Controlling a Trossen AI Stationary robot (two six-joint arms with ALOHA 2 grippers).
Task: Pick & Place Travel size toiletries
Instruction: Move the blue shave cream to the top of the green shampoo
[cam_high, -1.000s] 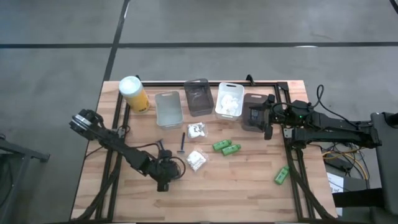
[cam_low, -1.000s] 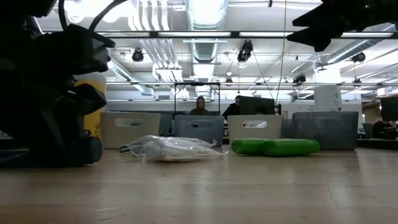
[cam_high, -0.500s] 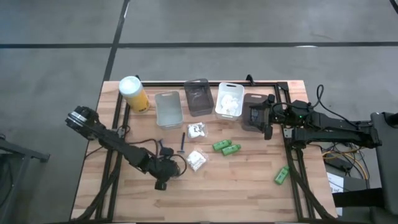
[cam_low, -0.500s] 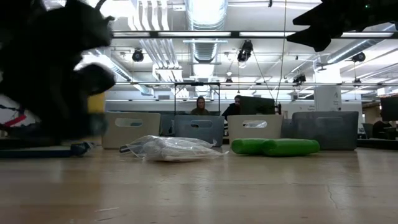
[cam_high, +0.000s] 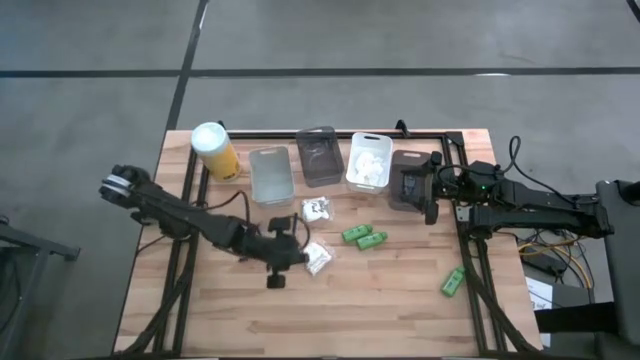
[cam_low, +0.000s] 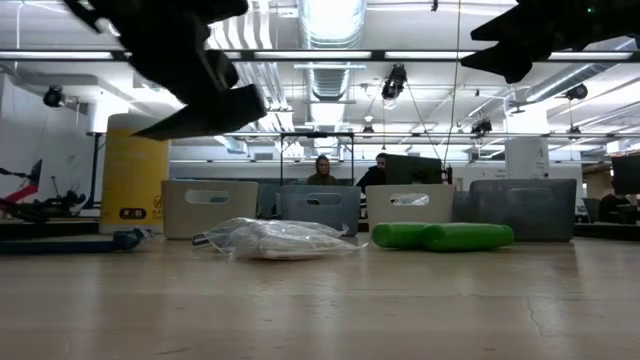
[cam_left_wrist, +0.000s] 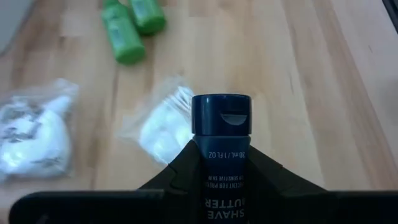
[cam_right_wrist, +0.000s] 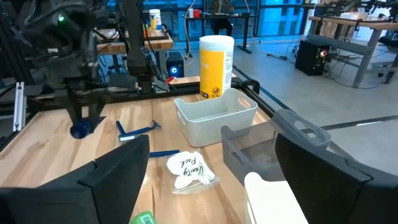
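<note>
Clock: read on the high view, with twelve at the table's far edge, where the bins stand.
Left gripper (cam_high: 281, 262): over the wood at eight o'clock from the table's middle, lifted clear of the surface in the low view.
Left grip: fingers (cam_left_wrist: 181, 167) clamped on the shave tube (cam_left_wrist: 221, 118), one on each side of its body.
Shave tube: dark blue, cap pointing away from the wrist, printed "SHAVE BUTTER"; held in the air above a white packet (cam_high: 317, 259).
Right gripper (cam_high: 428, 190): at two o'clock, over the grey bin (cam_high: 408, 196) at the right end of the row.
Right grip: fingers (cam_right_wrist: 118, 169) wide apart, nothing between them.
Packets: one just beside the left gripper at its three o'clock; a second (cam_high: 316, 209) at twelve from the first, near the bins.
Green tubes (cam_high: 364, 236): two side by side, touching, at three o'clock from the middle; a third (cam_high: 453, 281) well apart at four o'clock, near the right edge.
Razors: a blue one (cam_right_wrist: 137, 132) lies flat on the wood in the right wrist view, near the left arm.
Bins: clear (cam_high: 270, 178), dark (cam_high: 320, 158), white (cam_high: 368, 162) with white items inside, then grey, in a row along twelve o'clock.
Canister (cam_high: 215, 150): yellow with a white lid, upright at the ten o'clock corner, beside the clear bin.
Background: two people (cam_low: 322, 170) seated far behind the table in the low view.
</note>
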